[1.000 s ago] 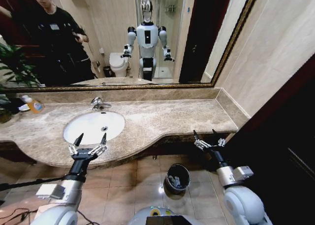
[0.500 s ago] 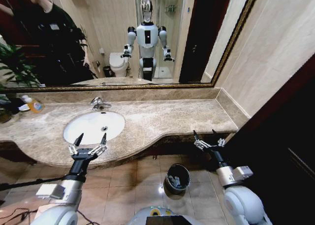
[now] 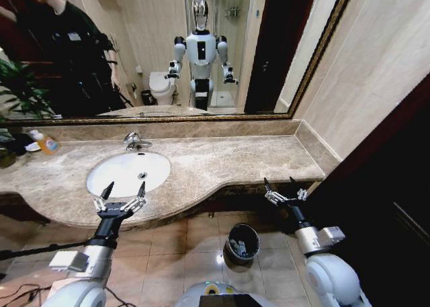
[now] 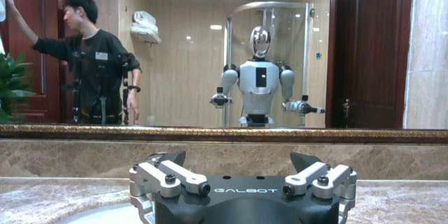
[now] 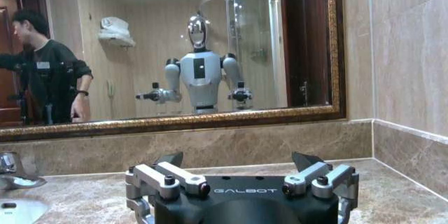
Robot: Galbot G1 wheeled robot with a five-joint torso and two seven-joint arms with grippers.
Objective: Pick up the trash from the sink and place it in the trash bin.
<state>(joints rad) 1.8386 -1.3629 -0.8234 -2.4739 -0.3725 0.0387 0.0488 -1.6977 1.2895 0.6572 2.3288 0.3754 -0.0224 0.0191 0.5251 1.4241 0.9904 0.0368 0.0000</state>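
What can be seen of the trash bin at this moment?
The trash bin is a small, round, dark cylinder with a shiny rim, standing upright on the tiled floor below the countertop's front edge, between the robot's two arms. Its mouth is open upward, and a few pale scraps lie inside. Nothing touches it; both grippers are held above and to its sides.

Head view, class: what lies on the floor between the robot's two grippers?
In the head view, the small round black trash bin stands on the tiled floor between the open left gripper and open right gripper.
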